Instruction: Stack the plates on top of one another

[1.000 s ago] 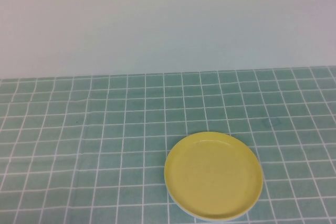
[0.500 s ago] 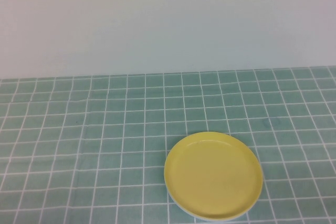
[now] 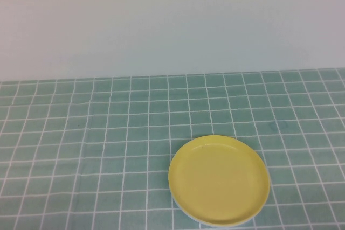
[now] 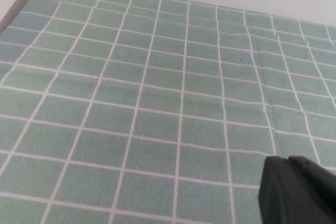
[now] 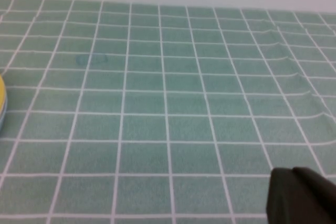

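The yellow plate (image 3: 219,180) lies on the green checked cloth at the front, right of centre. A thin pale rim (image 3: 182,207) shows under its near left edge; the white and light blue plates are otherwise hidden. The yellow plate's edge also shows in the right wrist view (image 5: 1,95). Neither gripper is in the high view. My left gripper (image 4: 286,161) hovers over bare cloth, its dark fingers together and empty. My right gripper (image 5: 292,171) hovers over cloth beside the plates, fingers together and empty.
The green cloth with a white grid (image 3: 108,133) covers the table up to a plain white wall (image 3: 172,20) at the back. The cloth has slight creases (image 4: 257,66) and wrinkles (image 5: 294,77).
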